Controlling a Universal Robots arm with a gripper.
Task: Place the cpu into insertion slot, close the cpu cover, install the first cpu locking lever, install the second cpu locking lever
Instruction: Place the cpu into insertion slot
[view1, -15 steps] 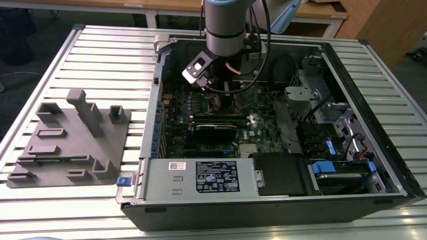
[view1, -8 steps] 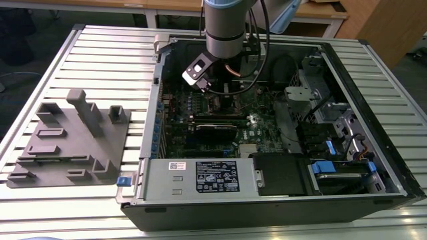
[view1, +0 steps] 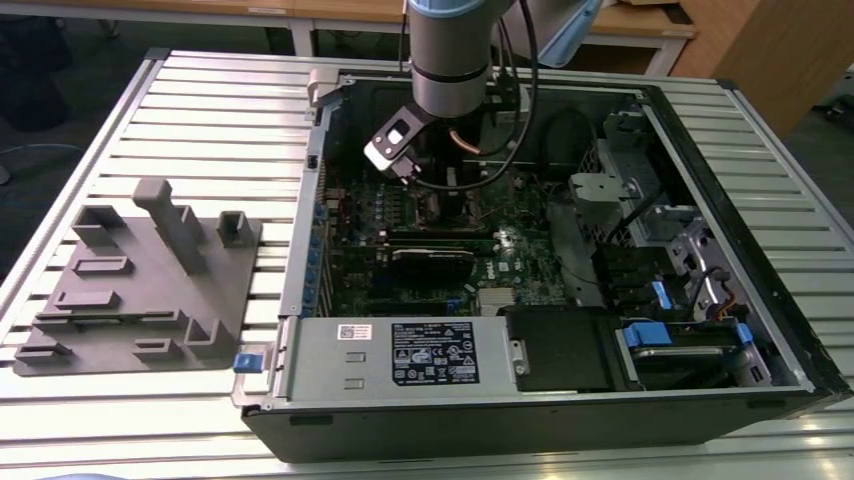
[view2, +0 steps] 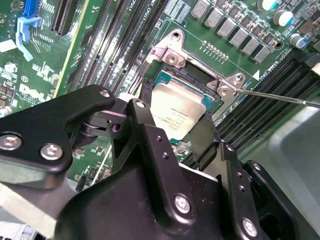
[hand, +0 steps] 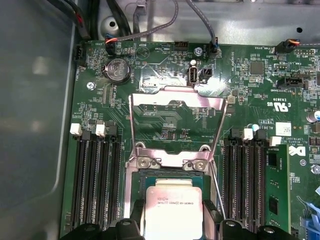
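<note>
Though the pincer (view2: 174, 122) straddles the partly hidden cpu (view2: 180, 106), whether it grips cannot be told.

Both wrist views closely face the cpu (view2: 180, 112) (hand: 172, 210).

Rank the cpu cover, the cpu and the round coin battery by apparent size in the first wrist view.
1. cpu cover, open.
2. cpu, partly cut off at the picture's edge.
3. coin battery, clearly smallest.

cpu (hand: 173, 212): 1 | cpu cover (hand: 200, 100): 1 | insertion slot (hand: 170, 172): 1 | gripper (view2: 175, 120): 1
</note>
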